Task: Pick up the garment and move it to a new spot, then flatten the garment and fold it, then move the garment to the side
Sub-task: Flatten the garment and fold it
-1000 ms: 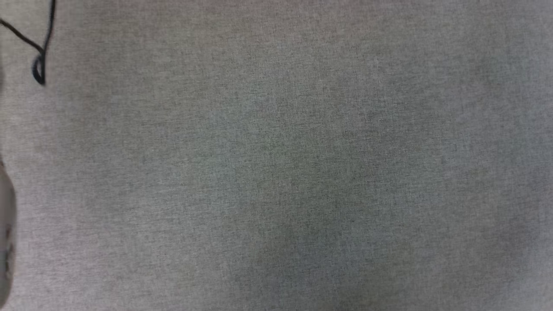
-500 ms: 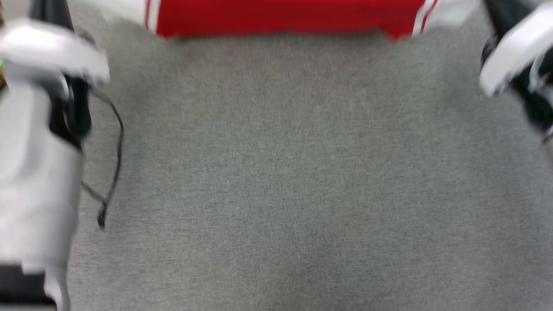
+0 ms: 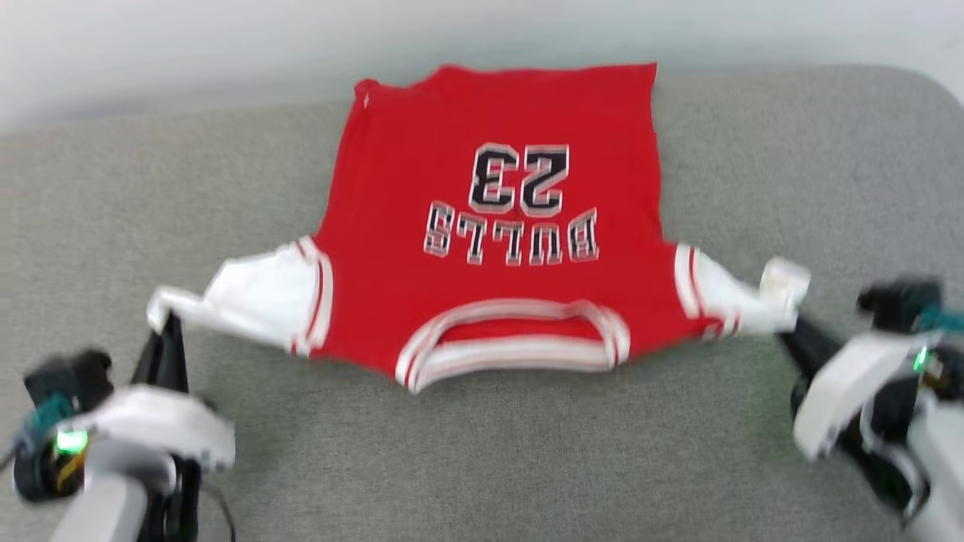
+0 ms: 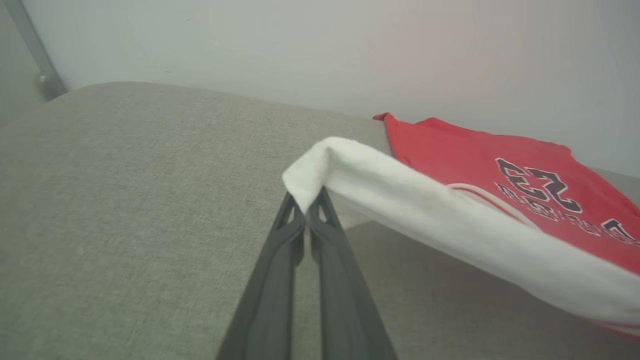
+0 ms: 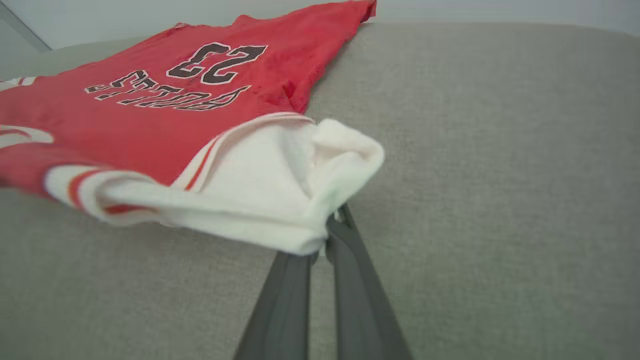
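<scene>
A: What had changed in the head view?
B: A second earlier it showed bare grey cloth, and half a second earlier only a red strip at twelve o'clock. The whole picture had shifted, so the camera had lifted, and the grippers had moved the garment too. Now the garment (image 3: pixel 489 226) lay spread on the grey cushion (image 3: pixel 482 467), print up, collar toward six o'clock. Flattening looked nearly done, with folding probably next.
A: And the grippers there?
B: The left gripper (image 3: pixel 164 324) at eight o'clock and the right gripper (image 3: pixel 787 327) at four o'clock each met a white sleeve tip.
A: The left wrist view?
B: The fingers were pressed together, pinching the left sleeve (image 4: pixel 400 200) and holding it clear of the cushion.
A: The right wrist view?
B: The jaws were likewise closed, nipping the bunched right sleeve (image 5: pixel 280 200).
</scene>
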### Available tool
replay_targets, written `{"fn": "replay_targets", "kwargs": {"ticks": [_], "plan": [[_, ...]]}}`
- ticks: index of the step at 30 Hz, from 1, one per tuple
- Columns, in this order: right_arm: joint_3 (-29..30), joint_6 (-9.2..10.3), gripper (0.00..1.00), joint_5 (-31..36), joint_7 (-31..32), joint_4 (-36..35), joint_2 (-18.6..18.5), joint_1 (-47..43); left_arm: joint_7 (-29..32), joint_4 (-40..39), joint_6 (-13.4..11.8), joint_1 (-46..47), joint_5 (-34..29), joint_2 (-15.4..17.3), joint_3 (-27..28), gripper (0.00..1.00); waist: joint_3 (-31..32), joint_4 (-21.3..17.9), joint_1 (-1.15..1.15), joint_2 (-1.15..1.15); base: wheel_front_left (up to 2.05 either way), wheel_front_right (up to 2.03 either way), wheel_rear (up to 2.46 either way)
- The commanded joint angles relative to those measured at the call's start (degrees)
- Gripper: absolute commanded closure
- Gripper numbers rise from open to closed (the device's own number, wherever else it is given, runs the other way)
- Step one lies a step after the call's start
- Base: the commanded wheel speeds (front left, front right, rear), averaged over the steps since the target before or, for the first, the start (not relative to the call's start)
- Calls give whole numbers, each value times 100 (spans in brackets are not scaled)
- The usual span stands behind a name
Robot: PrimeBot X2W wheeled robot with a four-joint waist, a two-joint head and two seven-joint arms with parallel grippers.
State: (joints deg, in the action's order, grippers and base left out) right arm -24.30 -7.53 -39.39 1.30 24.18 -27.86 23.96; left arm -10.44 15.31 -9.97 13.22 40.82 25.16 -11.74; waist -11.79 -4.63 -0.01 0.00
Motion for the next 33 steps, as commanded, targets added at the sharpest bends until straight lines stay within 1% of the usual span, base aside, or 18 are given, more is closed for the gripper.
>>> {"fn": "replay_targets", "kwargs": {"ticks": [1, 4, 8, 11, 13, 14, 15, 16, 17, 20, 22, 25, 26, 29, 33], "plan": [[46, 8, 100, 102, 73, -114, -27, -331, 82, -160, -104, -293, -34, 89, -2, 100, 217, 65, 1, 0, 0, 0, 0], [253, 8, 100, 181, 301, -390, 18, -1054, 258, -601, -323, -977, -33, 154, -35, 100, 443, 125, 1, 0, 0, 0, 0], [460, 7, 100, 291, 644, -762, 123, -2012, 423, -1098, -608, -1950, 96, 79, -75, 100, 744, 160, 1, 0, 0, 0, 0], [595, 8, 100, 450, 961, -971, 122, -2612, 484, -1361, -777, -2438, 143, 82, -65, 100, 850, 196, 1, 0, 0, 0, 0], [681, 8, 100, 472, 1232, -1098, 208, -2943, 537, -1512, -850, -2682, 72, 143, -129, 100, 880, 243, 1, 0, 0, 0, 0], [745, 8, 92, 583, 1335, -1173, 195, -3021, 549, -1585, -880, -2742, 40, 162, -152, 100, 876, 262, 1, 0, 0, 0, 0], [833, 8, 67, 601, 1383, -1282, 240, -3075, 537, -1665, -894, -2765, 38, 150, -155, 100, 869, 280, 1, 0, 0, 0, 0], [924, 8, 35, 619, 1432, -1377, 301, -3126, 525, -1734, -914, -2762, 27, 150, -157, 100, 858, 298, 1, 0, 0, 0, 0], [991, 7, 0, 685, 1499, -1460, 332, -3168, 530, -1776, -932, -2745, -11, 166, -168, 100, 852, 317, 1, 0, 0, 0, 0], [1215, 6, 0, 766, 1593, -1744, 407, -3056, 509, -1927, -893, -2571, -85, 177, -237, 100, 819, 393, 1, 0, 0, 0, 0], [1417, 6, 0, 795, 1529, -1906, 379, -2797, 518, -2009, -893, -2457, -133, 153, -287, 100, 771, 431, 1, 0, 0, 0, 0], [1787, 6, 0, 784, 1466, -1865, 406, -2382, 500, -2138, -878, -2261, -209, 100, -375, 100, 612, 499, 1, 0, 0, 0, 0], [1907, 6, 0, 708, 1466, -1786, 470, -2163, 469, -2190, -869, -2173, -232, 77, -389, 100, 538, 519, 1, 0, 0, 0, 0], [2176, 6, 0, 657, 1502, -1455, 505, -1355, 414, -2352, -841, -1915, -326, 22, -460, 100, 197, 626, 1, 0, 0, 0, 0], [2349, 6, 0, 570, 1763, -670, 393, -203, 282, -2567, -763, -1436, -503, -94, -612, 100, -348, 877, 1, 0, 0, 0, 0]]}}
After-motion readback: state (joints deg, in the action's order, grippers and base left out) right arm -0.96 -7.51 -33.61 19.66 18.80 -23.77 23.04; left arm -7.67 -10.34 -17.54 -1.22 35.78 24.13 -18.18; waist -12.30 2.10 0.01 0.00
